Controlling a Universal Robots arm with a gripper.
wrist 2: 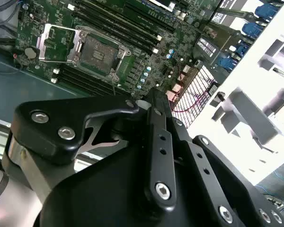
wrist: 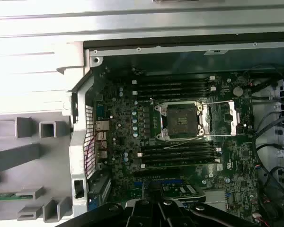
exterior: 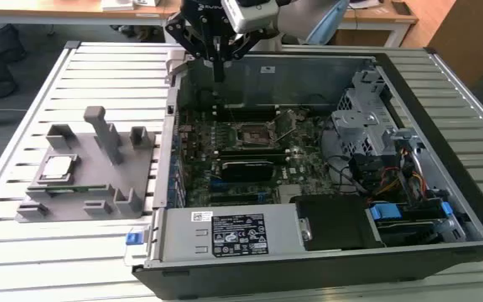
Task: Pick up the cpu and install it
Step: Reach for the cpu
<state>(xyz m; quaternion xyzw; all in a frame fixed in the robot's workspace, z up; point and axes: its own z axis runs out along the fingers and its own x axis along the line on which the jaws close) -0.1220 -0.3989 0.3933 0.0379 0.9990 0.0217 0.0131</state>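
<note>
Exterior view first: the cpu (exterior: pixel 58 167) is lying flat, shiny side up, in the grey fixture (exterior: pixel 99 182). The fixture sits on the slatted worktop (exterior: pixel 23 251) toward its edge on the exterior view's left, just beside the open computer case (exterior: pixel 468 189). The end effector (exterior: pixel 219 77) hangs over the far edge of the case, near its far corner on the exterior view's left, so well apart from the cpu. Its fingers look pressed together into one thin black bar, with nothing pinched between them. The socket (exterior: pixel 253 133) in the middle of the motherboard is open and bare.

Second wrist view: you get the black linkage of the end effector (wrist 2: pixel 154 101) up close, with the fingers running together to a point. Past it is the socket (wrist 2: pixel 98 53) with its metal load plate (wrist 2: pixel 59 43) flipped back. The fixture (wrist 2: pixel 255 113) shows as a pale shape off to the side.

First wrist view: this one looks straight down into the case. The socket (wrist: pixel 180 120) sits between the rows of memory slots, with its load plate (wrist: pixel 222 116) swung open beside it. The end effector (wrist: pixel 155 189) tip pokes in over the board, and part of the fixture (wrist: pixel 19 156) lies outside the case wall.
</note>
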